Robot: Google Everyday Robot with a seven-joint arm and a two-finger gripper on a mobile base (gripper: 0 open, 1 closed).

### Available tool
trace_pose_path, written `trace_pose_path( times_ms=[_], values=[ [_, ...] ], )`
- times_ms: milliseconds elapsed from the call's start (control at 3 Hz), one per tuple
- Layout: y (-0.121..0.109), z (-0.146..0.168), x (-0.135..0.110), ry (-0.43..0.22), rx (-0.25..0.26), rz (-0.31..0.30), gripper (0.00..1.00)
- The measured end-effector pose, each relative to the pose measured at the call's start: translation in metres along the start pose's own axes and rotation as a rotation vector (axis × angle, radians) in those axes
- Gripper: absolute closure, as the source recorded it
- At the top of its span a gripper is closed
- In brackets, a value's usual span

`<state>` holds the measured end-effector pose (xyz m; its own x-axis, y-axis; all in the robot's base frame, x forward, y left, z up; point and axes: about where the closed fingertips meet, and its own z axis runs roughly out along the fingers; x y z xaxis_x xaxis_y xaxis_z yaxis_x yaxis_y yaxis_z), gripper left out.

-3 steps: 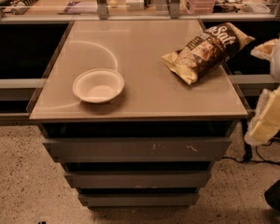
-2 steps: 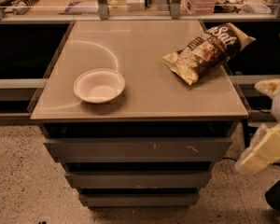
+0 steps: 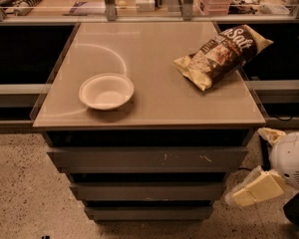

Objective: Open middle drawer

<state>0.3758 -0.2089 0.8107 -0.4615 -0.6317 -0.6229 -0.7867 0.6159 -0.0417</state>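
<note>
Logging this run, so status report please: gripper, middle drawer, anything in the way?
Gripper low, right of cabinet, level with middle drawer. Drawer shut. Bowl and chip bag on top, not in the way.

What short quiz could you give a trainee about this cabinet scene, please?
1. True or false: the tool is touching the middle drawer.
2. Which thing lies on the cabinet top with the bowl? A. chip bag B. cup C. sponge
3. Fill in: the middle drawer is ___ (open or shut).

Key
1. False. The tool hangs low to the right of the cabinet, apart from every front, fingers spread.
2. A. The bag lies at the back right, the bowl at the front left.
3. Shut.
</note>
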Motion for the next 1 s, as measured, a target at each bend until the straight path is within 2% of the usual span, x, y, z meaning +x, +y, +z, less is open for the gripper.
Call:
trace_pose_path(
  times_ms=[333,667,1000],
  values=[
    [0.003,-0.002,-0.001,-0.011,0.021,-0.01,0.0],
    [0.018,0.011,0.033,-0.064,0.043,0.042,0.0],
    [0.038,0.036,0.092,-0.192,0.105,0.18,0.0]
  ],
)
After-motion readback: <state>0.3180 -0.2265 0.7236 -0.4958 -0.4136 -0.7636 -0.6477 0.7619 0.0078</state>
